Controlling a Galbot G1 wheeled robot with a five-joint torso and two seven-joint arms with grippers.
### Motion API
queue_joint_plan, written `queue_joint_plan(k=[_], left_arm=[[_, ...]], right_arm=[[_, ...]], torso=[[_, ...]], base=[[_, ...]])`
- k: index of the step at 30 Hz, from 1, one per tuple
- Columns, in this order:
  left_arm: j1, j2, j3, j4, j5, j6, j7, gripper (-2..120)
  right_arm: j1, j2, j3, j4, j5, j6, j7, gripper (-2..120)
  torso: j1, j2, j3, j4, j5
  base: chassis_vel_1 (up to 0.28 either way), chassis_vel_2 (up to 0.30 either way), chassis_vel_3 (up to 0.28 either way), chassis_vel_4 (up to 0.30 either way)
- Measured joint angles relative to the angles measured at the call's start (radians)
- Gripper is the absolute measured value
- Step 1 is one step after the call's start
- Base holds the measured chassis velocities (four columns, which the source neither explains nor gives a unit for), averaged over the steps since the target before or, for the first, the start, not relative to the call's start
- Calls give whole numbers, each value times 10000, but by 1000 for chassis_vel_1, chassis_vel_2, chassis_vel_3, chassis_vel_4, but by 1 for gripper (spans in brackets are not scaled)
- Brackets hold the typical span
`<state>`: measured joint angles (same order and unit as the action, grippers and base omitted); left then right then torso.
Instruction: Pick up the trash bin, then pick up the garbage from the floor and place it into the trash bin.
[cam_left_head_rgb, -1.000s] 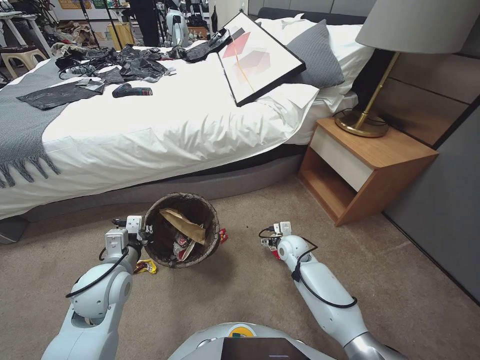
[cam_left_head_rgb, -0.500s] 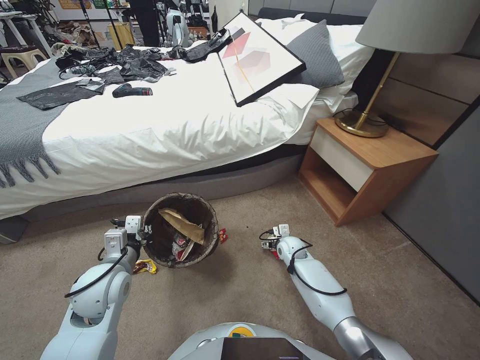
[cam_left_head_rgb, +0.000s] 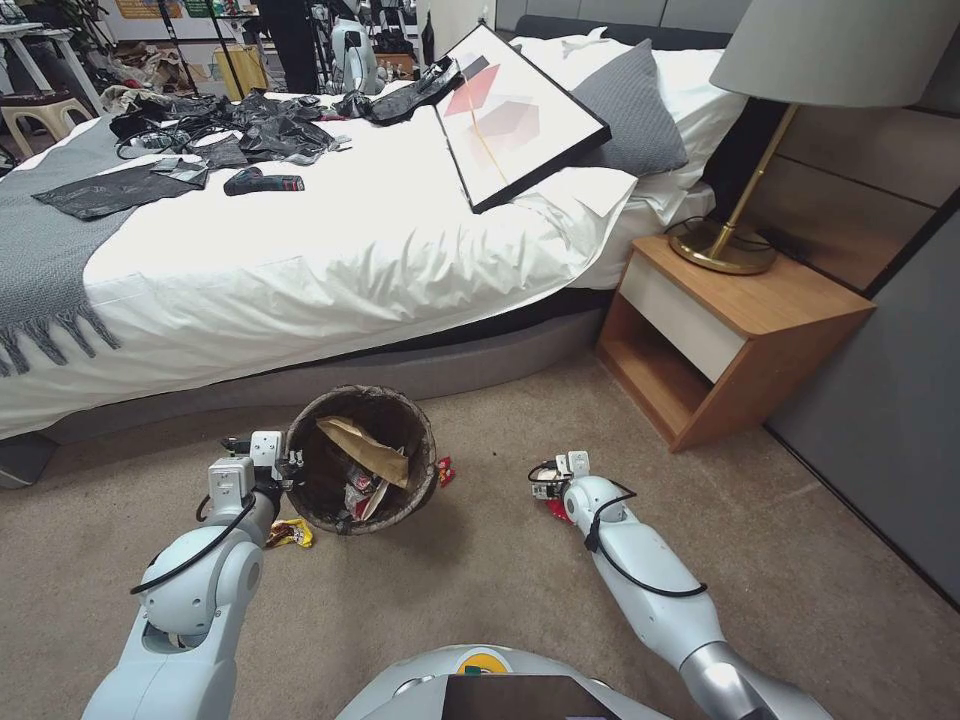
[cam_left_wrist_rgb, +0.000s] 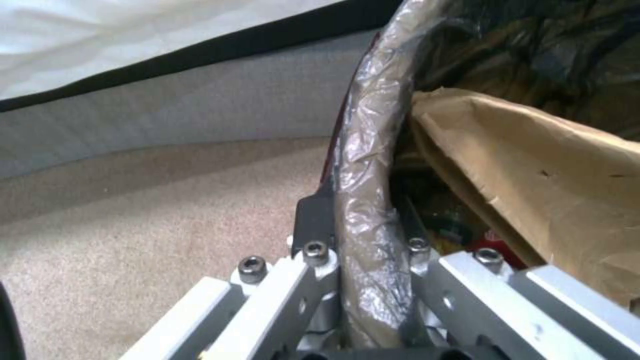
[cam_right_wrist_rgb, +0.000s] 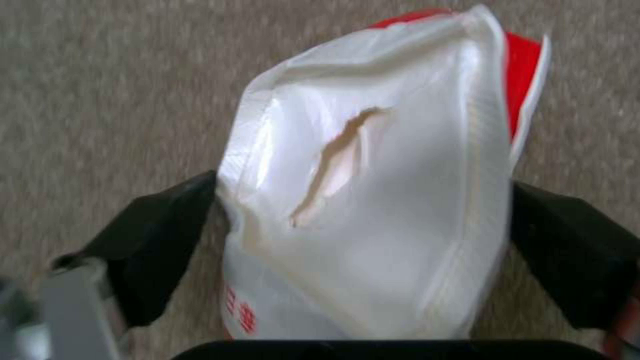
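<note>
Bedside carpet: left gripper clamped on trash bin rim near bed, right gripper closing around crushed red-and-white cup on floor, which could slip since flattened paper gives little purchase

Open carpet btwn arms; bed & nightstand block beyond.

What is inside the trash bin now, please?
Inside the trash bin, held at its rim by the left gripper, lie a tan paper scrap and red-and-white litter. Whatever lies below them is covered.
</note>
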<state>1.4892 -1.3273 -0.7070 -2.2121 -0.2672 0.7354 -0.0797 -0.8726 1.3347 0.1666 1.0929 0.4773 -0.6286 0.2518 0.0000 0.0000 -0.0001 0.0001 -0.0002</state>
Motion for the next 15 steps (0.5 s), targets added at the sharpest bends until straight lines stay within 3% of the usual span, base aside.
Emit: queue_joint_plan(k=[3,15], left_arm=[[30,90,-126,-52,-27,0,1,3],[11,66,-29,-30,-31,0,14,3]], right_arm=[[-81,40,-6,58,-121,64,-4,78],[-260,-45,-34,510,-87,-56,16,53]], torso=[[0,0,-1,-3,-2],[0,0,0,-3,1]], base=[[0,0,0,0],[0,0,0,0]])
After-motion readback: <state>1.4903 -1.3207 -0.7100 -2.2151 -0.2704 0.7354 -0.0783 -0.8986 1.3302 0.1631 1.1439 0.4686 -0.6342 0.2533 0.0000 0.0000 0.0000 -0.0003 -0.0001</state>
